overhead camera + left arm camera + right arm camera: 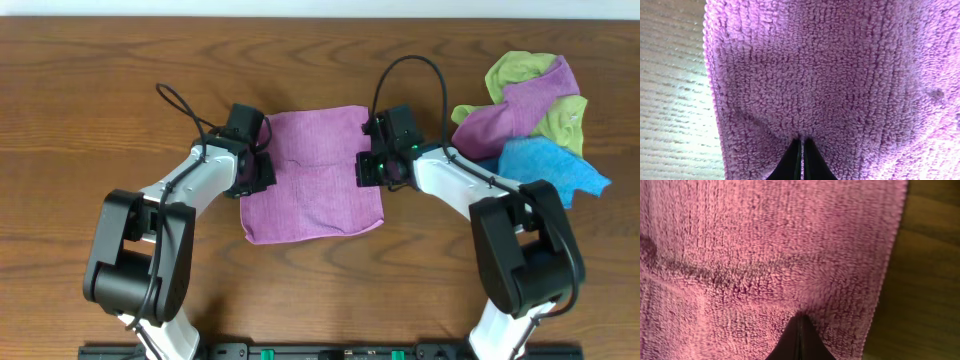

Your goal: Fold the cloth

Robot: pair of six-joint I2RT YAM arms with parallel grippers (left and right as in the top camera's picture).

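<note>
A purple cloth [312, 175] lies flat on the wooden table between my two arms. My left gripper [262, 168] is at the cloth's left edge. In the left wrist view its fingers [801, 150] are shut, pinching a fold of the purple cloth [830, 75] near that edge. My right gripper [368, 166] is at the cloth's right edge. In the right wrist view its fingers [800, 330] are shut on the cloth [765, 245], close to its right hem. The pinched bits of cloth are mostly hidden between the fingers.
A pile of other cloths [530, 120], green, purple and blue, lies at the right back of the table. Bare wood table [80, 110] shows around the cloth, also in the left wrist view [670, 100] and the right wrist view [930, 280].
</note>
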